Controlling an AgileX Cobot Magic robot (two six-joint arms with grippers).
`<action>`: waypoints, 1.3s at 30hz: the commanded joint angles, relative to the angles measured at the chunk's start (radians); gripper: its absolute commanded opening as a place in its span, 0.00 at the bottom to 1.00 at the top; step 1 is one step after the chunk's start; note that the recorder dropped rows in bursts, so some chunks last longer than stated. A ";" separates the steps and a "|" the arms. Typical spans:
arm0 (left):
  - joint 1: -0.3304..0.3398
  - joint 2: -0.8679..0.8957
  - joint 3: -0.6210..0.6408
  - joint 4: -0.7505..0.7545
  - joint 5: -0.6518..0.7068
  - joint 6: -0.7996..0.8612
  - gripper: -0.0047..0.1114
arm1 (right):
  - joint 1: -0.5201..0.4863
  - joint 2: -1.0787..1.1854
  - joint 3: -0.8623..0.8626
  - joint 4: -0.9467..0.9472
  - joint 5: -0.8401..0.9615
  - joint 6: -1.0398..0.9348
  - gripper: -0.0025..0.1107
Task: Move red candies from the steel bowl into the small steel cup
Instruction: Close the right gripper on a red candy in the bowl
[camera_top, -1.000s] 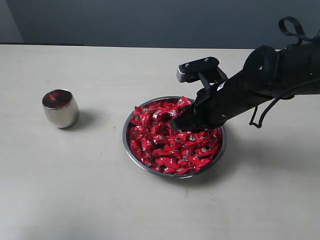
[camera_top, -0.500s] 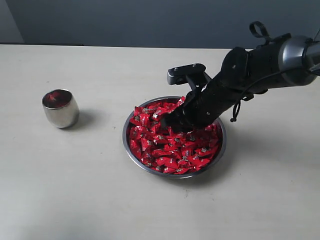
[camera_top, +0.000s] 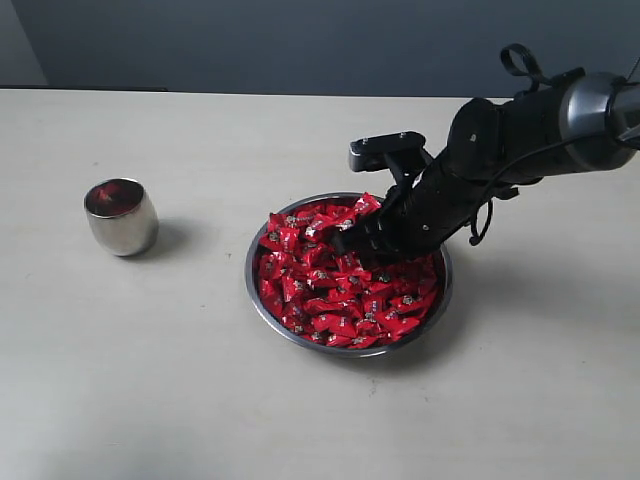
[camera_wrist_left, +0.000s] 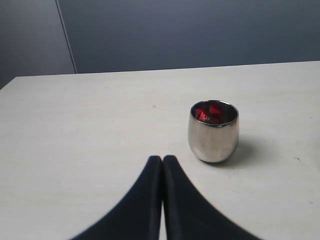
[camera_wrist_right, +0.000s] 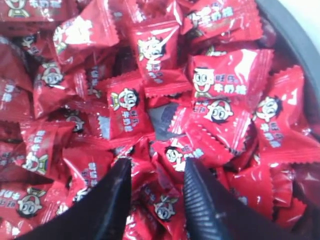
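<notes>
Trouble here would be a crowded grab: the red candies (camera_top: 335, 295) lie heaped tight in the steel bowl (camera_top: 249, 280), so closing could pinch two wrappers at once, or only a crimped edge that slips free on the way to the small steel cup (camera_top: 121, 216), which stands well apart. My right gripper (camera_wrist_right: 156, 172) has its fingers spread, tips sunk among the wrappers, nothing clamped. My left gripper (camera_wrist_left: 162, 162) is pressed together, empty, facing the cup from a distance.

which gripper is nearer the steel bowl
Right. The right gripper is inside the steel bowl, open among the red candies; the left gripper, shut, faces the small steel cup, bowl outside its view.
</notes>
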 joint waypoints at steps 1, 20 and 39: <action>0.001 -0.004 0.004 -0.002 -0.002 -0.001 0.04 | -0.007 0.000 -0.004 0.037 0.005 -0.007 0.33; 0.001 -0.004 0.004 -0.002 -0.002 -0.001 0.04 | 0.000 0.053 -0.004 0.076 -0.031 -0.027 0.33; 0.001 -0.004 0.004 -0.002 -0.002 -0.001 0.04 | 0.000 0.053 -0.004 0.164 -0.037 -0.070 0.33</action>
